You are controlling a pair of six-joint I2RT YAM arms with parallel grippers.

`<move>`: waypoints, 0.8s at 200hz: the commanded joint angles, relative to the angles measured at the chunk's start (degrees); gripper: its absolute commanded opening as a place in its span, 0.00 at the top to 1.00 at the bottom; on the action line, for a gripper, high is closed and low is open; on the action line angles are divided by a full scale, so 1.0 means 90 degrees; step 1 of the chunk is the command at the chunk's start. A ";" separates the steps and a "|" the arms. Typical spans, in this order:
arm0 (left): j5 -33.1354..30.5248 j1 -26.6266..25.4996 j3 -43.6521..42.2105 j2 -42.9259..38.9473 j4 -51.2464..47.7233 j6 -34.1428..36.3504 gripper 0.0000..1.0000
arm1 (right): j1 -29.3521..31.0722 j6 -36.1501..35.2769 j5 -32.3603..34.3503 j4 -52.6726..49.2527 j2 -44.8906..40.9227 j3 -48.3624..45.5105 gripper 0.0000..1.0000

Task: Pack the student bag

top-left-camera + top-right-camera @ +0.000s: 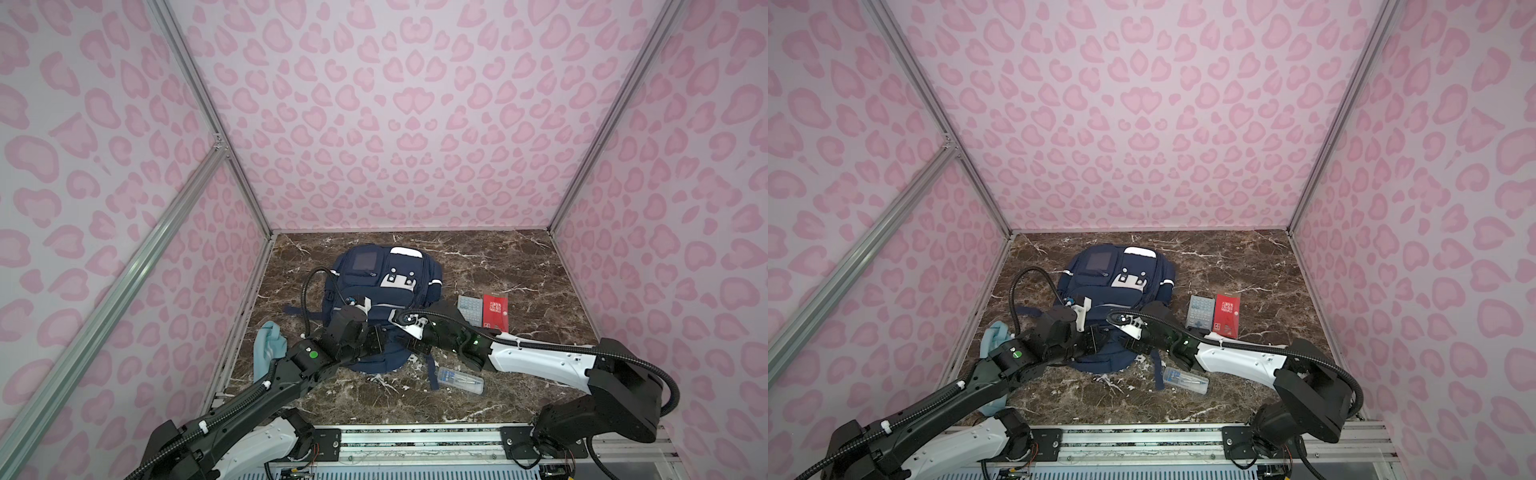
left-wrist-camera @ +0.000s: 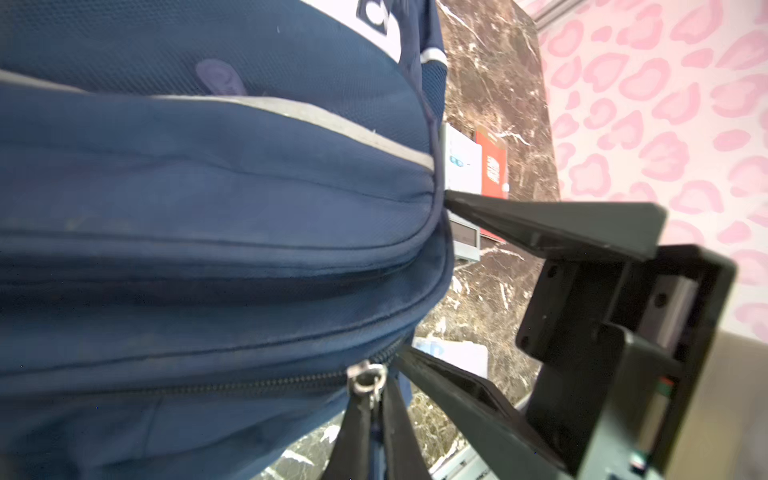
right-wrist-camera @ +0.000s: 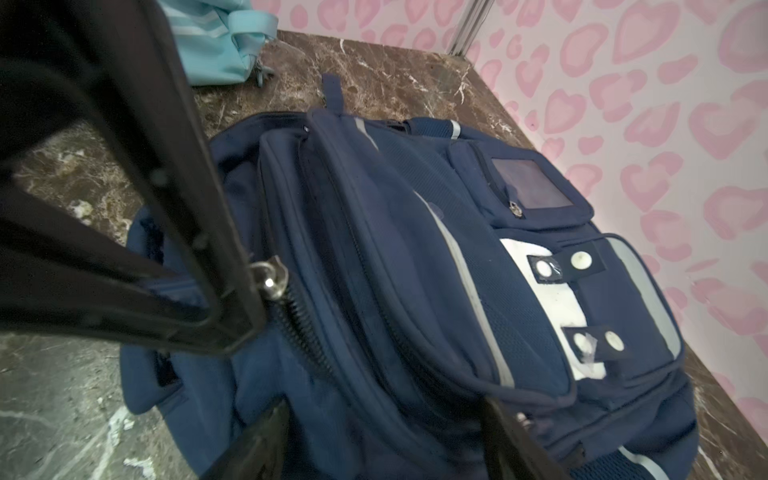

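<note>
At the centre of the worktop (image 1: pixel 519 257) the student bag (image 1: pixel 374 286) lies face up. At its 6 o'clock end the left end effector (image 2: pixel 376 409) is clenched on the zipper pull (image 2: pixel 366 379), likely to draw it open. The right end effector (image 2: pixel 424 276), released, brackets the 5 o'clock corner, probably as a brace.

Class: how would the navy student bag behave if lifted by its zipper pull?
Probably floppy: the student bag creases and bulges. Pulled at the zipper pull, it would likely sag or unzip. Its loose strap may drag.
</note>
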 commanded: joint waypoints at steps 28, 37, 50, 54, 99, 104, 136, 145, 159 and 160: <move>0.0282 -0.0018 -0.0061 0.0323 0.0760 -0.0045 0.97 | 0.0112 -0.0336 0.0033 0.0378 0.0445 0.0283 0.73; 0.0099 -0.0004 -0.0108 0.0234 0.0685 -0.0033 0.97 | 0.0097 -0.0396 0.0061 0.0325 0.0446 0.0255 0.85; -0.0237 0.0072 -0.0084 0.0089 0.0376 0.0063 0.97 | 0.0049 -0.0451 0.0159 0.0256 0.0414 0.0159 1.00; -0.0334 0.0131 -0.0081 0.0047 0.0261 0.0109 0.97 | 0.0017 -0.0447 0.0173 0.0250 0.0402 0.0111 1.00; -0.1660 0.1222 -0.0392 -0.0227 -0.0610 0.0666 0.97 | -0.0647 -0.0227 0.0127 0.0414 0.0183 -0.0299 1.00; -0.1754 0.1378 -0.0462 -0.0293 -0.0595 0.0729 0.97 | -0.0686 -0.0264 0.0165 0.0429 0.0168 -0.0328 1.00; -0.1758 0.2341 -0.0778 -0.0724 -0.0560 0.0923 0.97 | -0.1187 -0.0243 0.0542 0.0927 0.0230 -0.0465 1.00; -0.1728 0.2343 -0.0816 -0.0873 -0.0568 0.0944 0.97 | -0.1414 -0.0003 0.0992 0.1184 0.0366 -0.0444 1.00; -0.1533 0.2232 -0.0810 -0.0996 -0.0640 0.1047 0.97 | -0.1750 0.0442 0.1256 0.1403 0.0512 -0.0315 1.00; -0.1532 0.2206 -0.0805 -0.1002 -0.0647 0.1042 0.97 | -0.1764 0.0467 0.1247 0.1407 0.0518 -0.0299 1.00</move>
